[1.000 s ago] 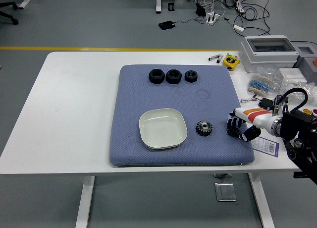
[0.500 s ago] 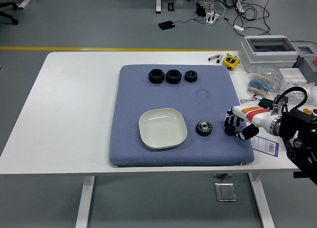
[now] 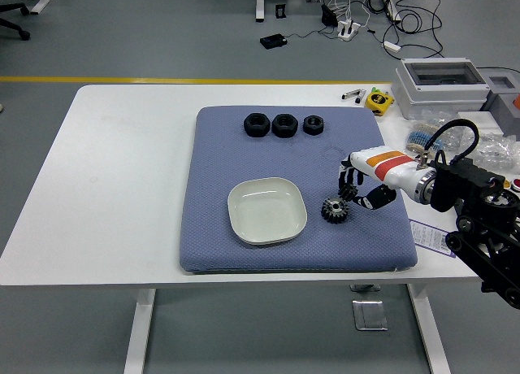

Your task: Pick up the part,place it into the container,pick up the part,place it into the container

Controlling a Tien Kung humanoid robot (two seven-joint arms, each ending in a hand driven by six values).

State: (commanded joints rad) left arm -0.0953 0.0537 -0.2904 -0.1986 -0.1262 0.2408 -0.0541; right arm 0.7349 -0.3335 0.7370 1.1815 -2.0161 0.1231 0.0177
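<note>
A dark metal gear (image 3: 334, 210) lies on the blue mat (image 3: 244, 150), just right of the empty white square dish (image 3: 266, 210). Three black nuts (image 3: 283, 124) sit in a row at the mat's far edge. My right hand (image 3: 355, 192) reaches in from the right and hovers just above and to the right of the gear, fingers pointing mostly left and closed on another small black gear. The left arm is out of view.
A yellow tape measure (image 3: 379, 101), a grey box (image 3: 441, 85), bags of small parts (image 3: 431, 137) and a barcode label (image 3: 432, 237) crowd the table's right side. The white table (image 3: 122, 179) extends left of the mat.
My right hand has moved left across the mat, from near its right edge to just over the gear. The gear on the mat, dish and nuts have not moved.
</note>
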